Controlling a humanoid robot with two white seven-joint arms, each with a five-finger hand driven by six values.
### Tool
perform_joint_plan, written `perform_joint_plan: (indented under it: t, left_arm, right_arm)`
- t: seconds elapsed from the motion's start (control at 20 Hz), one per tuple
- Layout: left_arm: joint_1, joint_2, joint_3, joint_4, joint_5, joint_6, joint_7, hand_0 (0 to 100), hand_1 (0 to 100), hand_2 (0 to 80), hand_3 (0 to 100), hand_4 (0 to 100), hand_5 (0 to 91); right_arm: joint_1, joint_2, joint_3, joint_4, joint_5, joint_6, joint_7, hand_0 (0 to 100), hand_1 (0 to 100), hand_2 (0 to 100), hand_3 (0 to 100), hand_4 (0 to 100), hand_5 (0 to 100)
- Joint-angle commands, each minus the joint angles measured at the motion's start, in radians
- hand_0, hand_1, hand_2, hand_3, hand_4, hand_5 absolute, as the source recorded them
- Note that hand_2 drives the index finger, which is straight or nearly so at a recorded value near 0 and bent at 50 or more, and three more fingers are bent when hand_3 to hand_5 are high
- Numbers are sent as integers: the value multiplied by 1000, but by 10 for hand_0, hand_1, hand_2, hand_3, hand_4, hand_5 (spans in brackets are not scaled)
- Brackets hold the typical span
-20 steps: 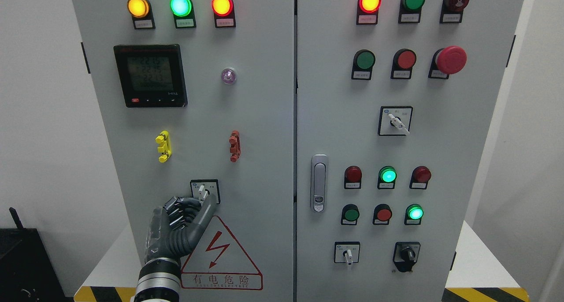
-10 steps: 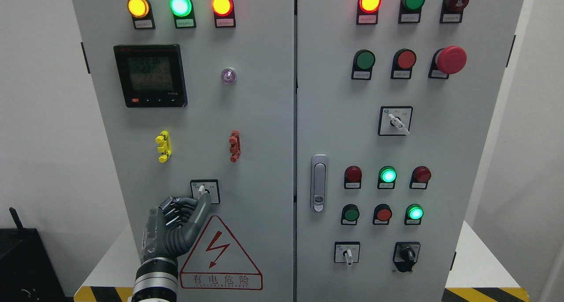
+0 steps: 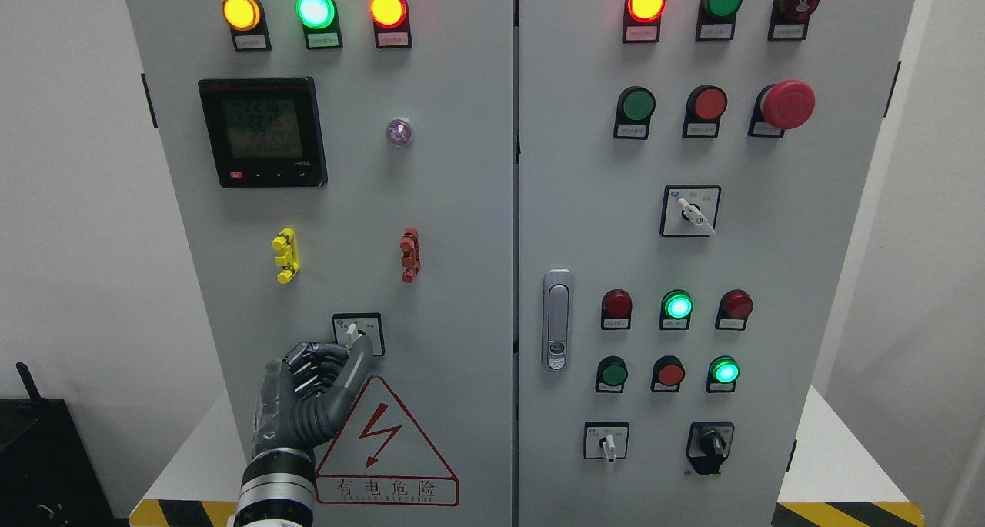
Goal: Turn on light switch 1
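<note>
Industrial electrical test or training room. Grey two-door control cabinet [image 3: 462, 204] fills the wall side, directly behind the left hand [image 3: 312, 392]. Digital power meter [image 3: 262, 132] well above the hand, lit indicator lamps [image 3: 315, 9] higher still. Red mushroom emergency stop [image 3: 787, 104] far up to the hand's right. High-voltage warning triangle [image 3: 385, 446] just beside the hand. Yellow-black hazard striping [image 3: 181, 513] along the base, below-left of the hand. Plain white walls [image 3: 69, 204].

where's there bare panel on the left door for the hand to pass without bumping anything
Bare panel lies between the yellow clip and the red clip, and right of the selector switch up to the door seam. It is crowded at the switch itself, where the left hand sits beside the warning triangle.
</note>
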Motion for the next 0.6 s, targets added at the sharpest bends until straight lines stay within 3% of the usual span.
perform_joint_plan:
  t: [0.0, 0.55]
  left_arm:
    - [-3, 0, 24, 8, -2, 0, 0, 179, 616, 585, 811, 857, 806]
    - [-8, 0, 24, 9, -10, 10, 0, 179, 608, 588, 818, 861, 810]
  right_arm:
    - [0, 0, 0, 0, -25, 0, 1, 0, 0, 0, 0, 0, 0]
    - [0, 0, 0, 0, -25, 0, 1, 0, 0, 0, 0, 0, 0]
